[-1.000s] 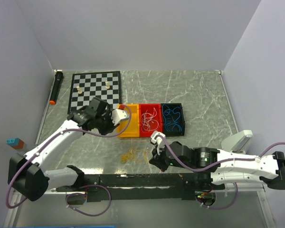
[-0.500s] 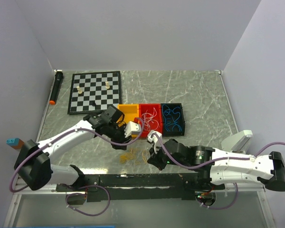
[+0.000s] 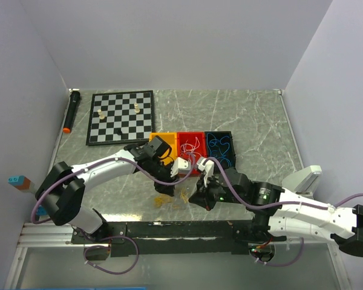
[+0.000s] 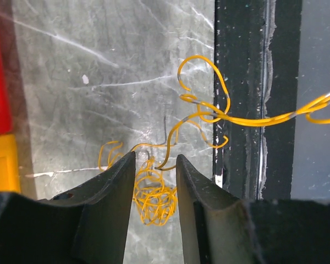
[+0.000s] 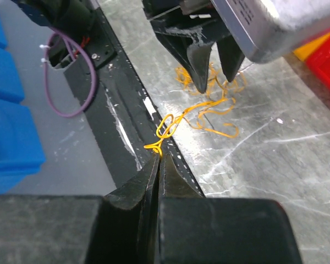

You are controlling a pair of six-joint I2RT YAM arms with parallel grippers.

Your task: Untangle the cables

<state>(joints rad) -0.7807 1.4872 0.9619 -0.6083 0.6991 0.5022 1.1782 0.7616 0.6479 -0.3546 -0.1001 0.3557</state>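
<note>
A tangle of thin yellow cable (image 3: 165,198) lies on the marble table near the front rail. In the left wrist view the tangle (image 4: 153,197) sits below and between my left gripper's (image 4: 155,160) open jaws, and one strand (image 4: 247,119) runs off right over the black rail. My left gripper (image 3: 183,168) hovers just above the tangle. My right gripper (image 5: 158,157) is shut on the end loop of the yellow cable (image 5: 164,132) and holds it over the rail. It sits right of the tangle in the top view (image 3: 201,192). White cables (image 3: 191,151) lie in the red tray. Blue cables (image 3: 221,150) lie in the black tray.
An orange tray (image 3: 158,138), the red tray (image 3: 201,135) and the black tray (image 3: 231,136) stand side by side mid-table. A chessboard (image 3: 121,116) with a few pieces and a black marker (image 3: 71,110) lie at the back left. The black rail (image 3: 169,228) runs along the front.
My left arm has swung right and forward from over the orange tray to above the yellow tangle. My right gripper has stayed about where it was, still shut on the yellow cable.
</note>
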